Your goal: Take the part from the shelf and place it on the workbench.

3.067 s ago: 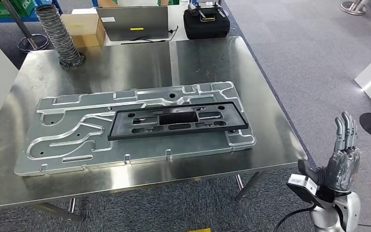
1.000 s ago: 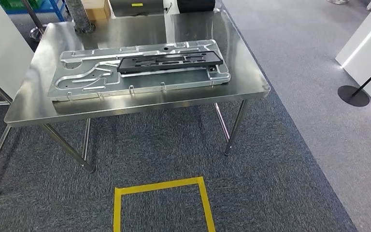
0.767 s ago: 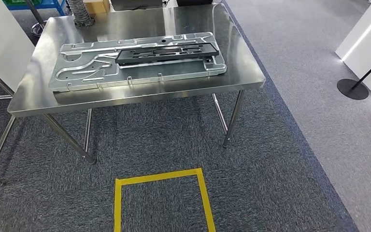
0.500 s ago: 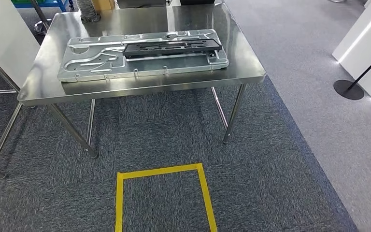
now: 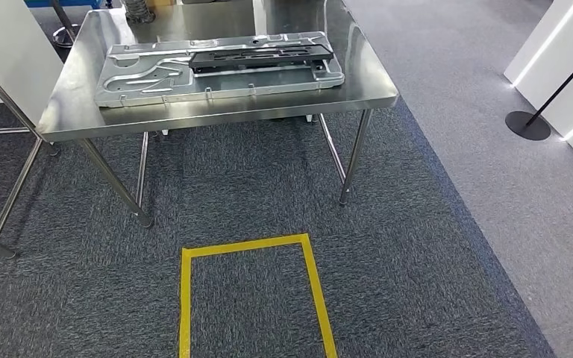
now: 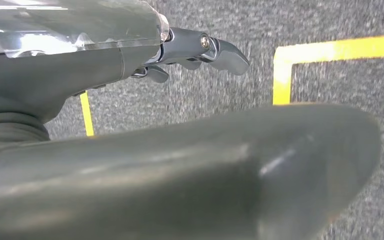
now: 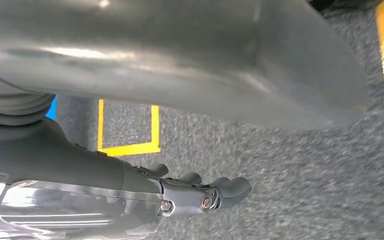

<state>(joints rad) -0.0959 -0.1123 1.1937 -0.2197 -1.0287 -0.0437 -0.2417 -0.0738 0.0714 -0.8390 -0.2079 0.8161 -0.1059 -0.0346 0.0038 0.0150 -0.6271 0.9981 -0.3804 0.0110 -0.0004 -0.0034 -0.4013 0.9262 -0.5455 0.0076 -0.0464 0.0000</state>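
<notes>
The black rectangular part (image 5: 260,56) lies flat on a large machined aluminium plate (image 5: 149,78) on the steel workbench (image 5: 216,112), at the top of the head view and some way ahead of me. My left hand (image 6: 130,100) hangs over the grey carpet with nothing in it; its fingers (image 6: 200,47) are loosely extended. My right hand (image 7: 130,60) also hangs over the carpet, holding nothing, with its fingers (image 7: 200,195) slightly bent.
A yellow tape square (image 5: 186,298) marks the carpet between me and the workbench. White panels (image 5: 559,74) and a stanchion base (image 5: 527,125) stand at the right. A white board (image 5: 0,52) stands at the left, and a ribbed hose (image 5: 140,11) at the table's far edge.
The whole view has shifted: the camera has drawn back from the workbench, which now sits farther off and higher in the picture. The part stays on the plate. My right hand has left the head view.
</notes>
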